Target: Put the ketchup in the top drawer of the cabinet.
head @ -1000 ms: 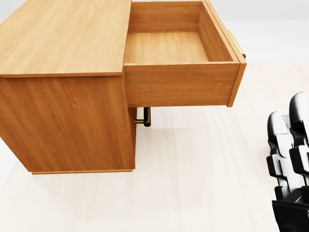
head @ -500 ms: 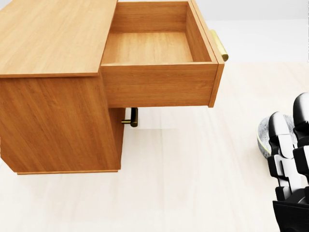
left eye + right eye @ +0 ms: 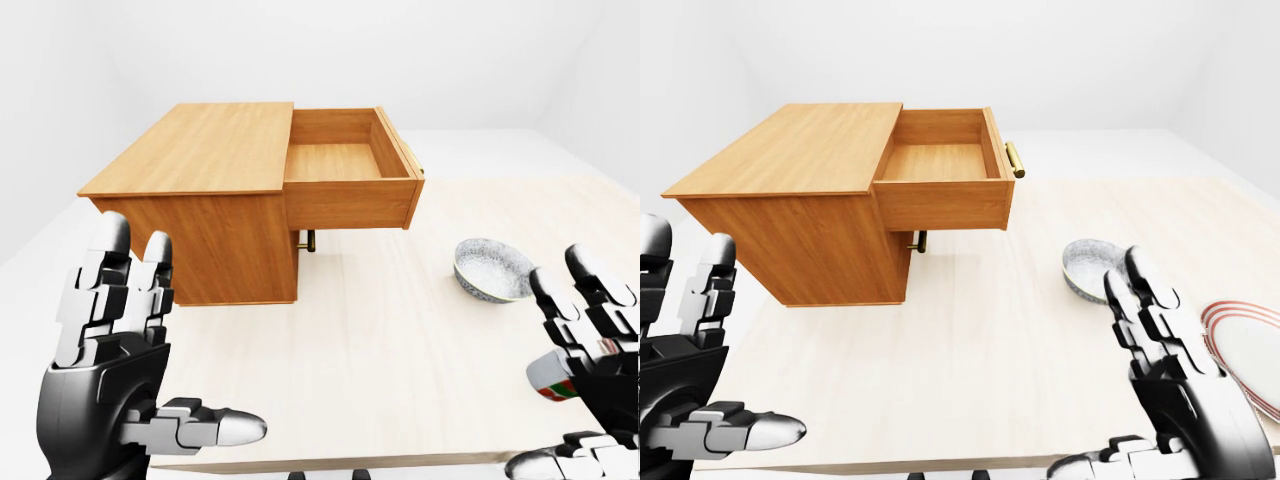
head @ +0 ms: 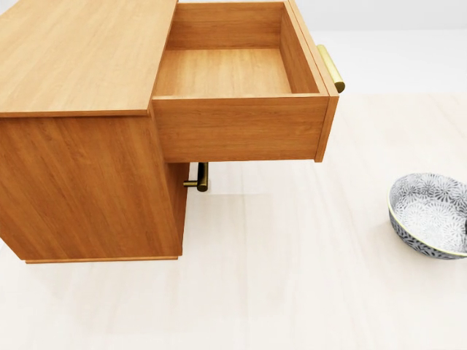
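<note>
Red-and-white ketchup bottle (image 3: 556,380) on table behind empty right hand (image 3: 590,345), bottom right of left-eye view. Open top wooden drawer (image 3: 340,160) lies up and leftward, well apart. Left hand (image 3: 115,340) empty, fingers spread.

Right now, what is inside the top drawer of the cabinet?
Nothing: the top drawer stands pulled out, and only its bare wooden bottom shows. The strip just behind its near wall is hidden. The ketchup is not there; it is on the table behind the right robot hand.
</note>
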